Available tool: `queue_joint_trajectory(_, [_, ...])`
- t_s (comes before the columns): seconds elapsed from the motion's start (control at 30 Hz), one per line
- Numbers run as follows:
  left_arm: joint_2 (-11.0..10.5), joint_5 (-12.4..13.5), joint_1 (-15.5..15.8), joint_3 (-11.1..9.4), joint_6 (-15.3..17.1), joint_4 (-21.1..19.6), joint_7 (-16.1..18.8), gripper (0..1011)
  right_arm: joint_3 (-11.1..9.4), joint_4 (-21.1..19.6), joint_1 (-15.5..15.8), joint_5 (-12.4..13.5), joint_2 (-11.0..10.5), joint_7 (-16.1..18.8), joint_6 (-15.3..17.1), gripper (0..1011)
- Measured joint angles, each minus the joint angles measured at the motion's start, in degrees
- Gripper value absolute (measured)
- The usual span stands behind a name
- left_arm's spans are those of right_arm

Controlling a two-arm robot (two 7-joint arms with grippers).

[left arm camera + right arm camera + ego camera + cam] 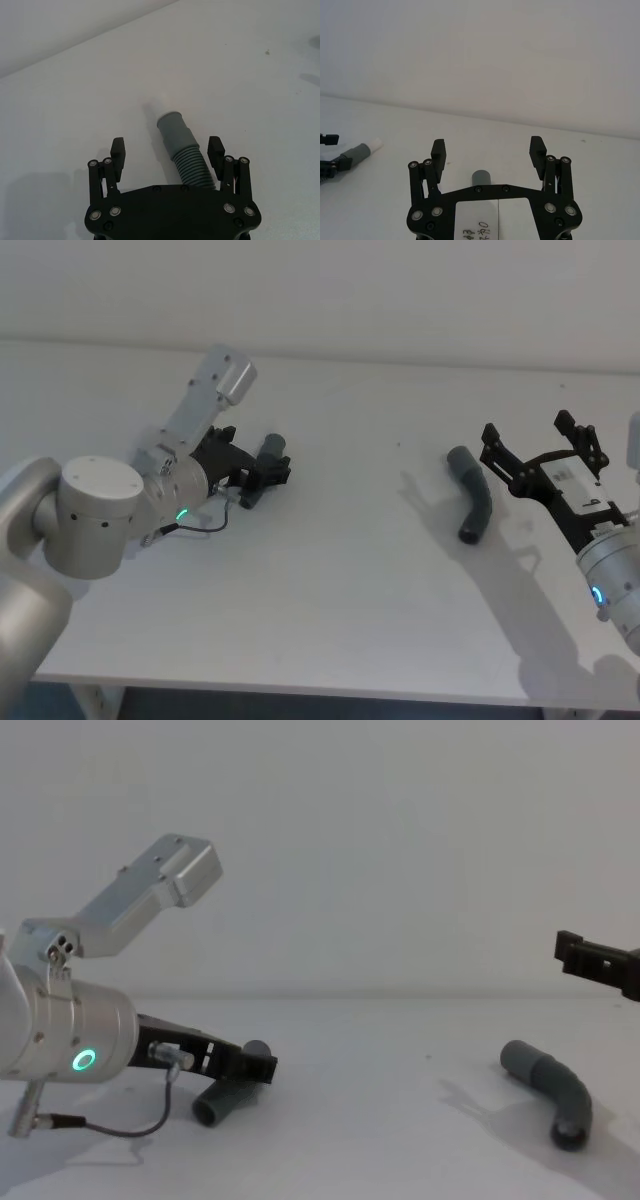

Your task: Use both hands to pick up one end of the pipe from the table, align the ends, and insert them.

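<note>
The straight pipe piece lies on the white table, its ribbed part between the fingers of my left gripper, which is open and low over it. Its paler tip points away from the gripper. The same piece and gripper sit at the table's left. The bent pipe piece rests at the right. My right gripper hovers open just right of it, above the table. From the right wrist, one grey end shows below the open gripper.
A thin black cable loops from the left wrist to its gripper. The table's middle stretch lies between the two pieces. The front edge runs close below, and a white wall stands behind.
</note>
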State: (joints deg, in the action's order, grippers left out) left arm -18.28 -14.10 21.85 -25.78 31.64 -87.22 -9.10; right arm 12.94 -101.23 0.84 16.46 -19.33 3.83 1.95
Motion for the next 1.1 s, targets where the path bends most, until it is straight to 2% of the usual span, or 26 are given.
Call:
queue_joint_trajectory(0.77, [0.68, 0.08, 0.48, 0.55, 1.58, 1.66, -1.67, 993, 0.00, 0.00, 0.00, 0.00, 0.00, 0.00, 0.00, 1000])
queue_joint_trajectory(0.9, [0.73, 0.14, 0.55, 0.58, 1.61, 1.82, -1.86, 928, 0.00, 0.00, -0.01, 0.00, 0.00, 0.00, 0.00, 1000])
queue_joint_trajectory(1.1, [0.77, 0.25, 0.60, 0.60, 1.67, 1.98, -2.00, 763, 0.00, 0.00, 0.00, 0.00, 0.00, 0.00, 0.00, 1000])
